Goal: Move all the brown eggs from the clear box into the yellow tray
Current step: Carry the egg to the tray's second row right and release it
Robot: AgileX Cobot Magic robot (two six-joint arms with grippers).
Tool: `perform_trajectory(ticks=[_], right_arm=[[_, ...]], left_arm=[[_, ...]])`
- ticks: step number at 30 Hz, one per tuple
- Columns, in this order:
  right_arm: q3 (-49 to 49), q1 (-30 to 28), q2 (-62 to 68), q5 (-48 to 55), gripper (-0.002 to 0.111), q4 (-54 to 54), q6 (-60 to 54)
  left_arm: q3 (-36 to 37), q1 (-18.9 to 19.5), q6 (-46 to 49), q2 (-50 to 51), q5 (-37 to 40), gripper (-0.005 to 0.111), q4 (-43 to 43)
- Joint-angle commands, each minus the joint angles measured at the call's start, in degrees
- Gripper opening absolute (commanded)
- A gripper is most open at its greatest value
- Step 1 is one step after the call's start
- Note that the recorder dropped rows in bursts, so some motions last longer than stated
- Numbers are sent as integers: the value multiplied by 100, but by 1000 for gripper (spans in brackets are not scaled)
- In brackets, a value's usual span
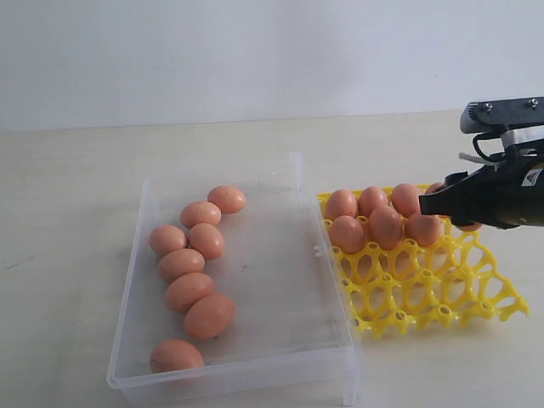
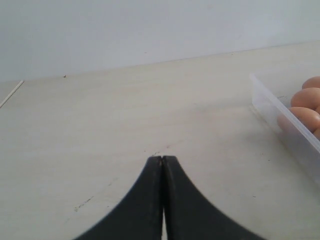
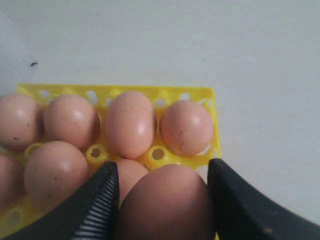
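Observation:
Several brown eggs (image 1: 189, 291) lie along the left side of the clear box (image 1: 255, 367). More eggs (image 1: 385, 225) fill the back cups of the yellow tray (image 1: 425, 293). My right gripper (image 1: 427, 204) hovers over the tray's right rear part. In the right wrist view this gripper (image 3: 162, 166) is shut on a brown egg (image 3: 165, 205), just above the tray's second row (image 3: 157, 155). My left gripper (image 2: 163, 159) is shut and empty above bare table, with the box wall (image 2: 280, 120) and some eggs (image 2: 306, 97) off to its side. It is outside the exterior view.
The box sits left of the tray, their sides almost touching. The tray's front cups (image 1: 408, 297) hold nothing. Pale tabletop (image 1: 76, 195) surrounds both containers, with a plain wall behind.

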Motion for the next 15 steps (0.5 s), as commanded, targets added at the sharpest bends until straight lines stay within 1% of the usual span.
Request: perform_trajectory(ticks=[1, 15], right_arm=[[-16, -198, 246, -223, 0, -5, 16], [-16, -292, 665, -1003, 0, 149, -102]], left_arm=[[-23, -8, -35, 4, -77, 0, 8], [-23, -8, -35, 4, -77, 0, 8]])
